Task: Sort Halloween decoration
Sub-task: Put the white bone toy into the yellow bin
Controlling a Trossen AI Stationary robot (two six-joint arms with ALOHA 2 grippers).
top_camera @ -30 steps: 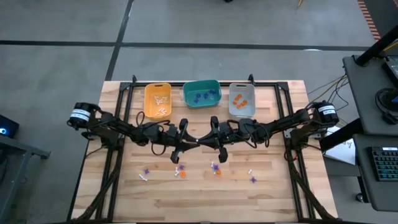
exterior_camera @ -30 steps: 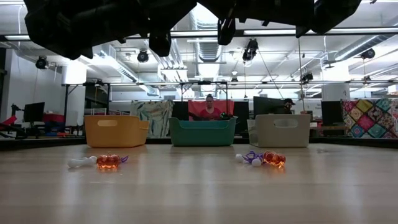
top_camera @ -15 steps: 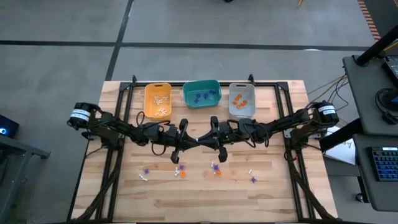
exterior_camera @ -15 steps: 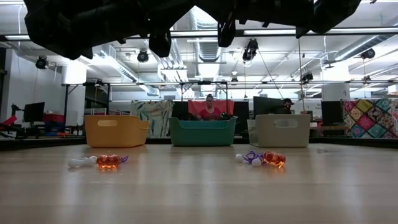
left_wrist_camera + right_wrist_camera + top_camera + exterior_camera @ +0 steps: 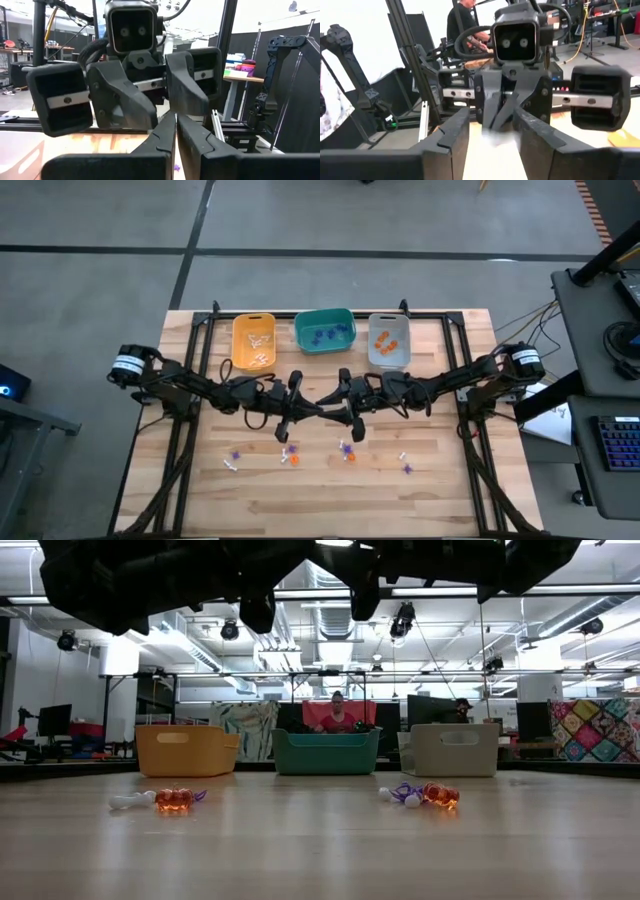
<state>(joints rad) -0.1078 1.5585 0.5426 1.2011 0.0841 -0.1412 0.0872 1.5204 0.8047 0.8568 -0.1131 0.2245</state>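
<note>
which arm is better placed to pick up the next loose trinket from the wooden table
Right, probably. The right tool is open and hangs above the tiny purple and orange plastic trinkets. The left tool is shut, above another small cluster.

Black jointed arms, white-banded bases

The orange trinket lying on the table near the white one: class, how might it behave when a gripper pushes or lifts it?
The orange trinket looks rounded and glossy, so it may roll or slip when nudged. It is far smaller than the bins behind, so probably very light. The white trinket lies close by and could get knocked along.
</note>
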